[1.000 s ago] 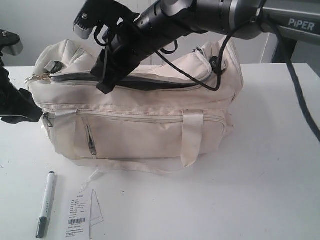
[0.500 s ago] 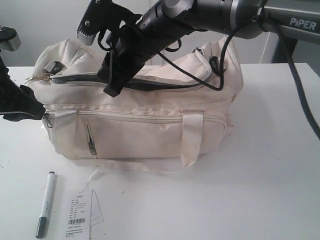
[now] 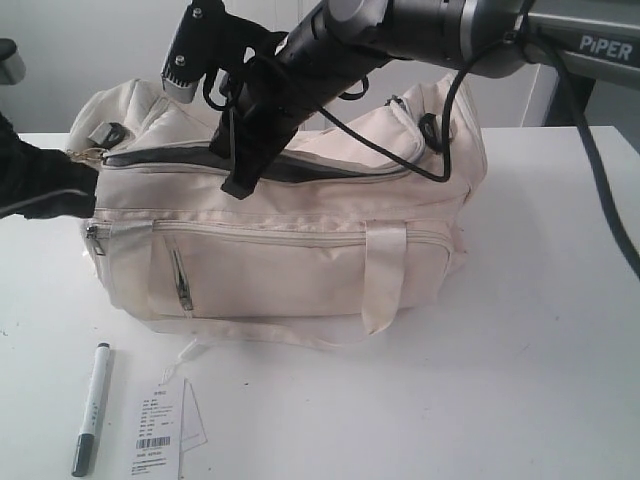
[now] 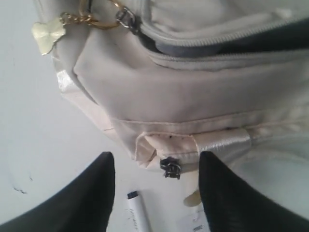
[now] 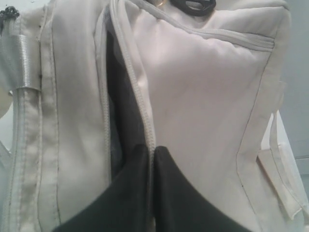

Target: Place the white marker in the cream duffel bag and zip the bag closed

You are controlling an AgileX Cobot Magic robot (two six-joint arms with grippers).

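Pinching bag (image 3: 300, 250) zip lip with right gripper (image 5: 152, 151), jaws together: lift gently to widen opening. Brace bag end with left gripper (image 4: 156, 157), jaws apart; then fetch marker (image 3: 91, 408) before bag.

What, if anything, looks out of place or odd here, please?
The white marker lies on the table beside a paper tag, outside the cream duffel bag, whose top zip gapes open. Nothing looks spilled or damaged.

Cream duffel bag (image 3: 300, 260) with dark lining (image 3: 310, 168); white marker (image 3: 92, 405), grey-capped.
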